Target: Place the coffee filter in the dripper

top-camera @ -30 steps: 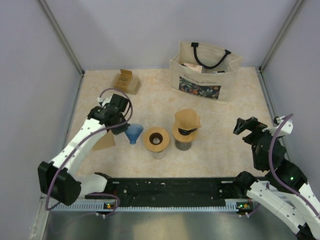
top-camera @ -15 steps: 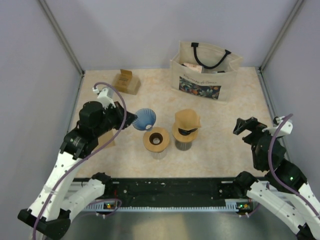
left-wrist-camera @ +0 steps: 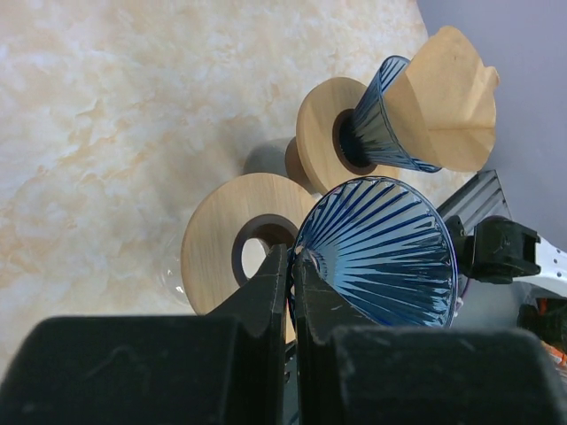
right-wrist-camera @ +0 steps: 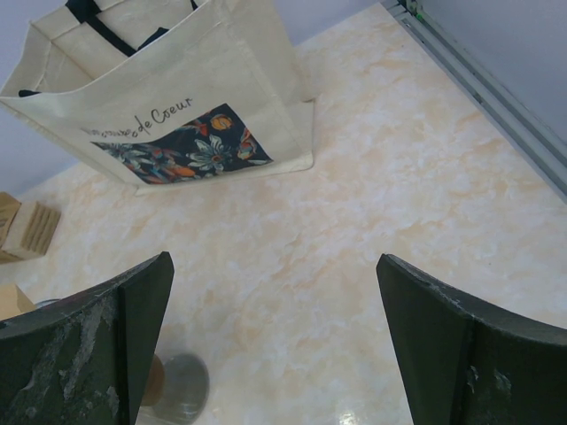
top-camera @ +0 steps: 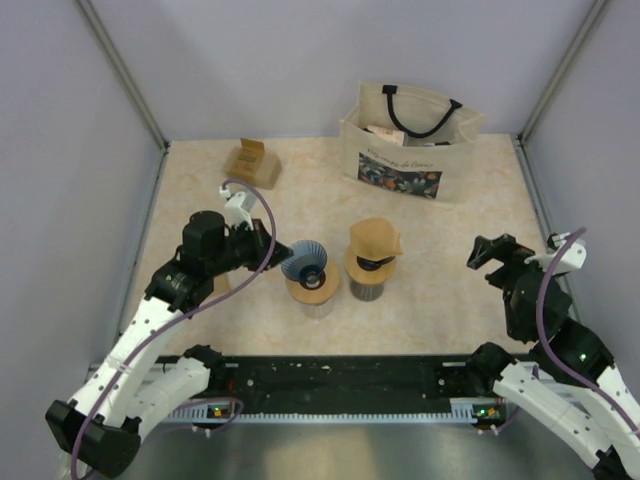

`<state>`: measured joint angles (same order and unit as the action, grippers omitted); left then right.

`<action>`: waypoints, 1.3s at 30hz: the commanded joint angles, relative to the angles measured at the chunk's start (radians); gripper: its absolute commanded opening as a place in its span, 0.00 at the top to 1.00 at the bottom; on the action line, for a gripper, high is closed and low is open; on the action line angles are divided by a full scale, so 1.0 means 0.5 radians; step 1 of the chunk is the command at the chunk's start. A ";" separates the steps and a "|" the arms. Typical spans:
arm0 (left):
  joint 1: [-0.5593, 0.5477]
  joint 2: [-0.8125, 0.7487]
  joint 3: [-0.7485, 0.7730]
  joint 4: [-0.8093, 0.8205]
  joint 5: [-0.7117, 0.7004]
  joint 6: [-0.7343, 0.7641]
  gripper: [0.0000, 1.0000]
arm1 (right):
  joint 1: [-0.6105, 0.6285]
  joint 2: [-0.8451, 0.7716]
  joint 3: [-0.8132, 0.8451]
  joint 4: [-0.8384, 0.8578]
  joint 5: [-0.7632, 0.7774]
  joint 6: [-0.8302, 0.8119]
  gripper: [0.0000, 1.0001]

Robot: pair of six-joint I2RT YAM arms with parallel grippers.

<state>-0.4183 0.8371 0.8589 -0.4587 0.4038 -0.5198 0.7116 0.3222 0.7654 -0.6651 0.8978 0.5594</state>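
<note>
My left gripper (top-camera: 274, 254) is shut on the rim of an empty blue ribbed dripper (top-camera: 303, 260). It holds the dripper tilted just over a wooden ring stand (top-camera: 312, 290). In the left wrist view the fingers (left-wrist-camera: 270, 288) pinch the dripper (left-wrist-camera: 376, 252) by its rim, above the ring (left-wrist-camera: 217, 252). A second blue dripper holding a brown paper filter (top-camera: 373, 240) sits on another stand to the right; that filter also shows in the left wrist view (left-wrist-camera: 447, 93). My right gripper (top-camera: 492, 255) is open and empty at the right, in the wrist view (right-wrist-camera: 275, 310) too.
A cream tote bag (top-camera: 405, 140) stands at the back, also in the right wrist view (right-wrist-camera: 168, 97). A small cardboard box (top-camera: 252, 162) lies at the back left. A tan paper piece (top-camera: 218, 285) lies beside my left arm, mostly hidden.
My left arm lifted the blue dripper off the table and carried it right, from beside the wooden ring stand to just above it. The right arm has not moved.
</note>
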 commanded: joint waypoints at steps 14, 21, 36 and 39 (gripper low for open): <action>-0.078 0.108 0.019 0.098 -0.154 0.184 1.00 | 0.016 0.000 -0.015 0.054 0.027 -0.014 0.02; -0.087 0.142 -0.027 0.163 -0.074 0.156 1.00 | 0.016 0.000 -0.015 0.054 0.030 -0.027 0.02; -0.292 0.283 0.095 -0.116 -0.387 0.242 1.00 | 0.016 -0.012 -0.012 0.054 0.021 -0.045 0.02; -0.311 0.304 0.105 -0.135 -0.427 0.242 1.00 | 0.016 -0.018 -0.012 0.054 0.024 -0.045 0.02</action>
<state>-0.5583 0.9730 0.8772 -0.4808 0.2443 -0.4274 0.7120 0.3225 0.7589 -0.6651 0.8993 0.5499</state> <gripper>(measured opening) 0.063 0.982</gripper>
